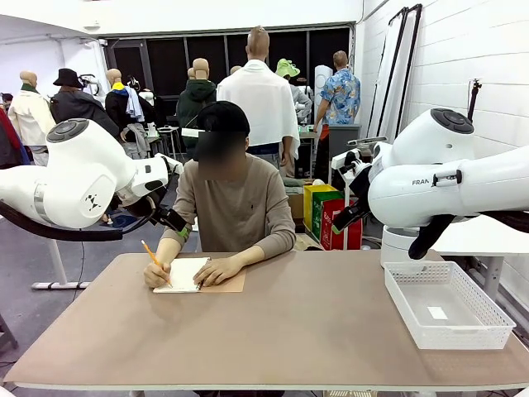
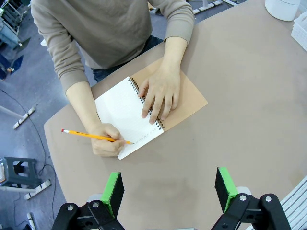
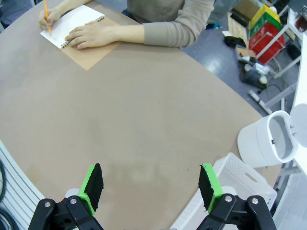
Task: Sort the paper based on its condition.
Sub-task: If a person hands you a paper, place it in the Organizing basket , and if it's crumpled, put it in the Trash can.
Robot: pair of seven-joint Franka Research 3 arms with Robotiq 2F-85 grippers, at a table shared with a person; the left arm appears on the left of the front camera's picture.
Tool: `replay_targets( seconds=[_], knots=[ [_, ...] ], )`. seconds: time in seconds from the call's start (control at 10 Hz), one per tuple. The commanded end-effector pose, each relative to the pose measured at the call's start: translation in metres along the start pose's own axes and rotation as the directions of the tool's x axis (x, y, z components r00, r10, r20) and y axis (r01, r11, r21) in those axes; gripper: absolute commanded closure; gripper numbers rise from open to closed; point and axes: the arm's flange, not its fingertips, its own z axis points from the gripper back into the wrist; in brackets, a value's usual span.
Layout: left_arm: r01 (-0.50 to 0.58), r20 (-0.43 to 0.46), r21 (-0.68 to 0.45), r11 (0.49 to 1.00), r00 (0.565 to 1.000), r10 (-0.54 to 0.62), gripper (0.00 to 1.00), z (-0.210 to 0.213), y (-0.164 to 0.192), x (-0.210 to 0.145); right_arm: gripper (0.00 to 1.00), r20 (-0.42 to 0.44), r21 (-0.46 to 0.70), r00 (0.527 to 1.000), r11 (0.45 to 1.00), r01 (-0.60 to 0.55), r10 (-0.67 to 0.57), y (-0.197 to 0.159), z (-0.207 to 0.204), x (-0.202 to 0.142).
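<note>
Left wrist view: the left gripper's (image 2: 169,187) fingers stand wide apart, nothing between them, above the bare brown surface (image 2: 249,96). The right gripper's (image 3: 150,184) fingers are likewise spread and empty above it. At the far edge, toward the left corner, a white paper page (image 2: 122,112) lies bound in an open spiral notebook with a brown cardboard cover (image 2: 189,103). A person's hand (image 2: 108,141) presses a yellow pencil (image 2: 91,136) to the page; the other hand (image 2: 160,93) rests across the spiral. A white plastic basket (image 1: 459,337) sits at the near right corner.
</note>
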Motion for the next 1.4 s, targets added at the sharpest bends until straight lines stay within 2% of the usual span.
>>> replay_targets(
  seconds=[0.0, 1.3],
  knots=[
    [0.005, 0.001, -0.001, 1.000, 1.000, -0.005, 0.00, 0.0003, -0.0002, 0.0002, 0.00, 0.003, 0.000, 1.000, 1.000, 0.002, -0.002, -0.0001, -0.0006, 0.0003],
    [0.005, 0.001, -0.001, 1.000, 1.000, -0.005, 0.00, 0.0003, -0.0002, 0.0002, 0.00, 0.003, 0.000, 1.000, 1.000, 0.002, -0.002, -0.0001, -0.0006, 0.0003]
  ],
)
